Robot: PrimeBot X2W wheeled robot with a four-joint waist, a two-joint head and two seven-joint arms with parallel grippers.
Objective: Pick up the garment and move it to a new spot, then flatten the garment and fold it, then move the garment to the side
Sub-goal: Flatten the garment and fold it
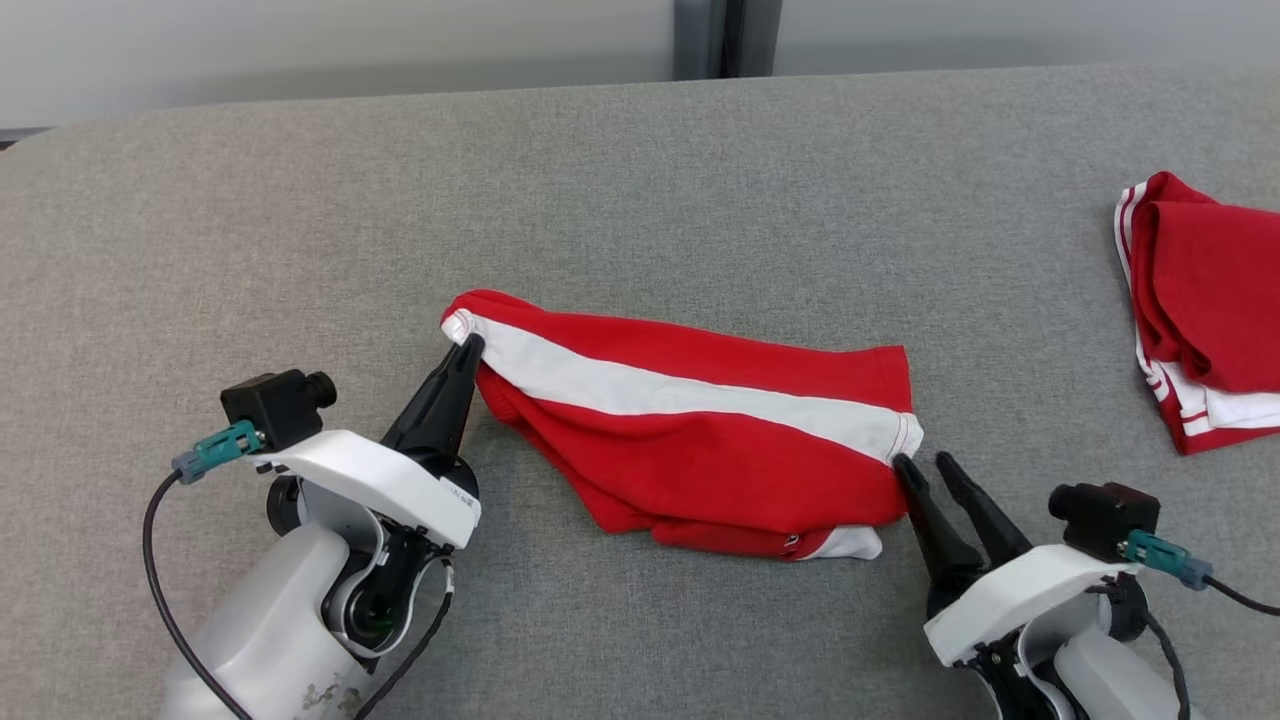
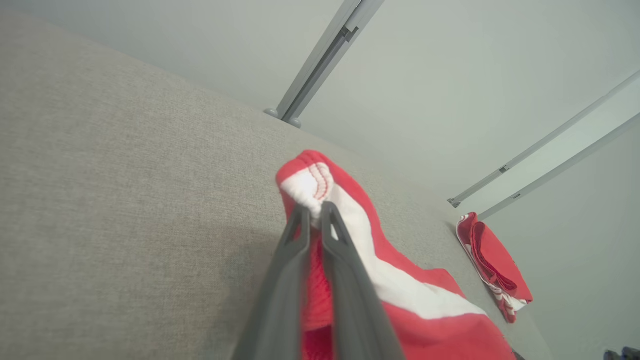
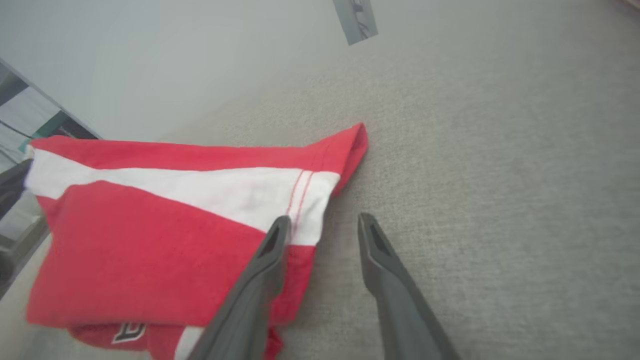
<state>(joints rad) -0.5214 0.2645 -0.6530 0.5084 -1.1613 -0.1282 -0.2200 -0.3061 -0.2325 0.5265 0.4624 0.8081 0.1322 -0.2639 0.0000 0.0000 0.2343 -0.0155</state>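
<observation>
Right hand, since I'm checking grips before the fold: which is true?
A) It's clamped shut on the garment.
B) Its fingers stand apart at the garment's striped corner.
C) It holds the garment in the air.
B: the right hand shows a clear gap between its fingers at the white-striped corner of the garment.

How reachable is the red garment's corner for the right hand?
Probably yes. The right hand sits open right at the striped corner of the garment, one finger beside its edge, with nothing lying between them.
</observation>
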